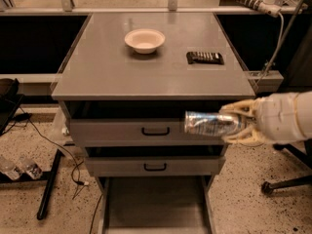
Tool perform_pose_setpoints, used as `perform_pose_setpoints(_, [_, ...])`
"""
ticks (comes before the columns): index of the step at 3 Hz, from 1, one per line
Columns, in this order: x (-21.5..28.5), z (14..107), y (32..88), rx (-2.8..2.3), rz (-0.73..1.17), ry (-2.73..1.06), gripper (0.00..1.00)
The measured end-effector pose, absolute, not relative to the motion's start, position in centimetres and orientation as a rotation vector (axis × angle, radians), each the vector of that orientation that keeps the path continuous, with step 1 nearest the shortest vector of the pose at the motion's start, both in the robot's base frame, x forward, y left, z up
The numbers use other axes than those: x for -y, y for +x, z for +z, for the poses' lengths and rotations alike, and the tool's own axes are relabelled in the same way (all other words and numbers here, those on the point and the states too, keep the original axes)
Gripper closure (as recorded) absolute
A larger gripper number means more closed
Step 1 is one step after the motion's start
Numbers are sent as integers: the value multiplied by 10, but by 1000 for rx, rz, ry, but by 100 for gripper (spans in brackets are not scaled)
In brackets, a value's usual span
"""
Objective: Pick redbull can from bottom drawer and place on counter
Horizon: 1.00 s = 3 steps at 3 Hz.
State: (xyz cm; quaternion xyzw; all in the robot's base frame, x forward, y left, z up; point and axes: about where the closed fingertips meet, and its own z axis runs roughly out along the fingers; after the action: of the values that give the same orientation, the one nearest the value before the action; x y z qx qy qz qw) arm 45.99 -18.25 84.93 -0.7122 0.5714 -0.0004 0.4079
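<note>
It was probably a robotics lab: a grey cabinet (153, 72) on speckled floor (253, 189), loose cables (53, 145) at 8 o'clock, the gripper (236, 123) clasping a can (209, 123) at 3 o'clock.

A white bowl (145, 40) sits left of a dark ribbed slab (205, 57), well apart; two bottles (19, 168) lie on the floor (239, 199); the gripper (230, 124) hovers at right.

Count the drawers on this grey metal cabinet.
3: top handled drawer, middle handled drawer under it, open bottom drawer lowest. The gripper, at right before the top one, grips the shiny silver-and-blue can.
</note>
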Motion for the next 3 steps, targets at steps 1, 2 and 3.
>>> perform_pose_setpoints(1, [197,916,484,-1385,-55,-1746,100])
perform_pose_setpoints(2, [207,954,496,-1338,-97,-1693,100])
perform_pose_setpoints(3, [207,954,497,-1338,-97,-1693,100])
